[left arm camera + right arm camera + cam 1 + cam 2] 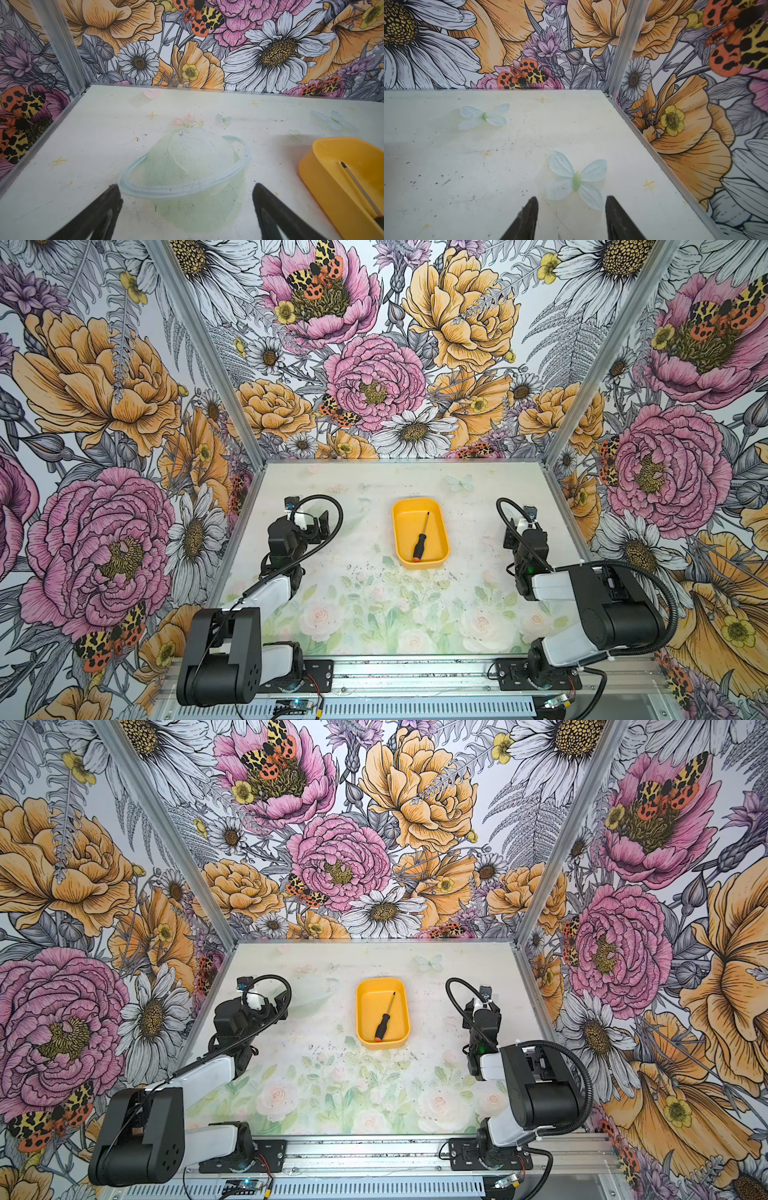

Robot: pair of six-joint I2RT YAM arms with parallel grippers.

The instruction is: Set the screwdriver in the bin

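The screwdriver (422, 537) (385, 1017) lies flat inside the yellow-orange bin (409, 522) (371, 1002) in both top views. Its orange end cap is toward the near wall and its thin shaft tip points to the far right corner. In the left wrist view, part of the bin (324, 178) and the shaft (361, 191) show at the edge. My left gripper (186, 187) (322, 524) stands open and empty, left of the bin and apart from it. My right gripper (572, 199) is open with a narrower gap and holds nothing. It is over bare table, right of the bin.
Flowered walls with aluminium corner posts (245, 448) (555, 448) close the table on three sides. Printed butterflies (576, 179) and a printed ringed planet (187, 166) are flat on the tabletop. Both arm bases sit on the rail (415, 672) at the front edge.
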